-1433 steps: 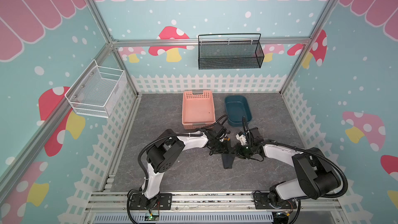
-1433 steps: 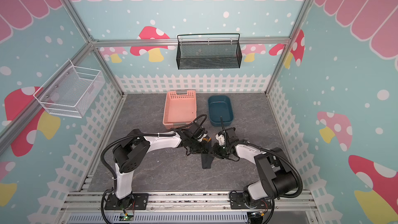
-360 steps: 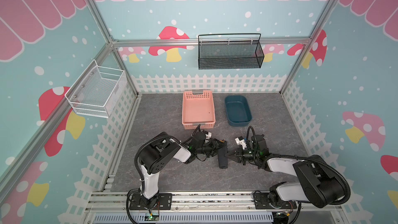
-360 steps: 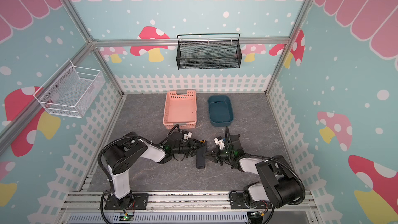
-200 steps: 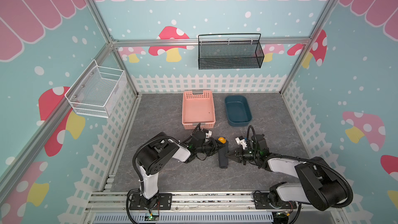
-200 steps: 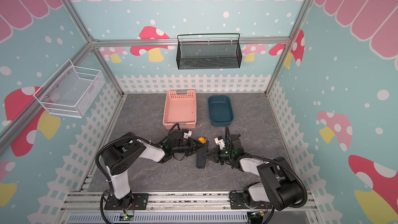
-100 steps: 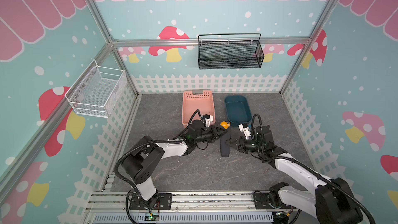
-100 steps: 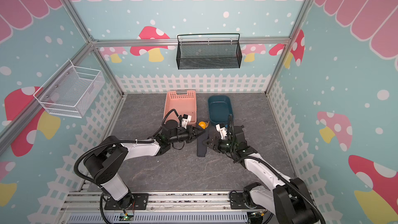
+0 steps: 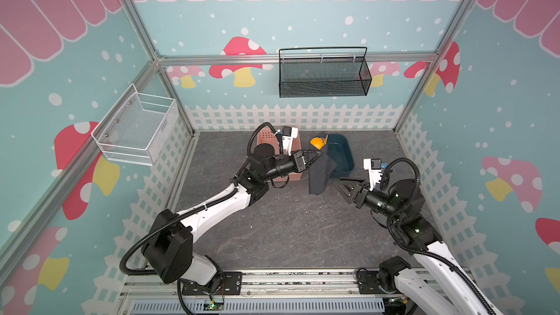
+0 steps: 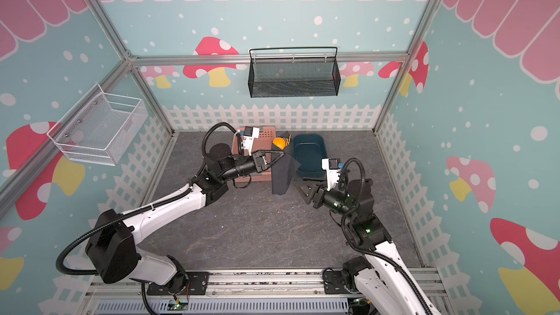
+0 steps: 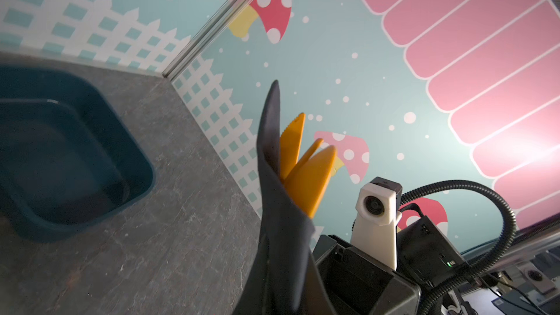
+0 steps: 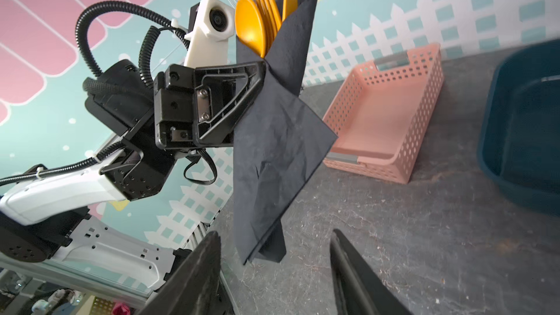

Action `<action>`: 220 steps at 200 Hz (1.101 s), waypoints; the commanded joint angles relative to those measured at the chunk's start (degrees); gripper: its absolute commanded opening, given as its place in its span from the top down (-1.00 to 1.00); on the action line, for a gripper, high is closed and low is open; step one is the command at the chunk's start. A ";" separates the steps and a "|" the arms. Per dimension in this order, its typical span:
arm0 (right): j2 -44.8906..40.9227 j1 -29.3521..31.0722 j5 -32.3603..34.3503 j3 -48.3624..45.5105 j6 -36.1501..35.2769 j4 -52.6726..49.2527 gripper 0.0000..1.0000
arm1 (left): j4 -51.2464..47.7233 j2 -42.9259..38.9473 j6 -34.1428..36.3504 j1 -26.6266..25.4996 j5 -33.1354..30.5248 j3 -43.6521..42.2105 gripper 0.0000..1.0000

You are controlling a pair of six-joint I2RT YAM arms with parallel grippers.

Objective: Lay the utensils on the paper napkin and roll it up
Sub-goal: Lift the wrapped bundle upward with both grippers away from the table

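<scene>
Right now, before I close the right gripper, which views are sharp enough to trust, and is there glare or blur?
Right wrist view: paper napkin and utensils crisp and well lit; the right gripper's own fingers blurred at the frame edge. Left wrist view: napkin soft close to the lens, bright glare on the pink wall. Both top views: evenly lit, sharp.

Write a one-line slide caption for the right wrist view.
Left gripper holds paper napkin around utensils; right gripper open.
</scene>
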 commanded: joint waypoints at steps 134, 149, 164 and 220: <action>15.08 11.69 -6.89 3.74 2.51 41.72 -0.50 | -8.65 -11.95 15.27 -2.31 -0.11 10.10 1.00; 16.82 13.17 -6.34 4.71 2.76 43.20 -0.50 | -8.65 -12.20 15.36 -2.73 -0.29 10.35 1.00; 18.33 13.91 -5.72 5.15 3.31 44.83 -0.50 | -8.69 -12.48 15.48 -3.18 -0.55 10.55 1.00; 21.19 15.66 -5.89 6.66 4.37 47.22 -0.16 | -9.36 -14.00 16.61 -3.99 -2.28 10.40 1.00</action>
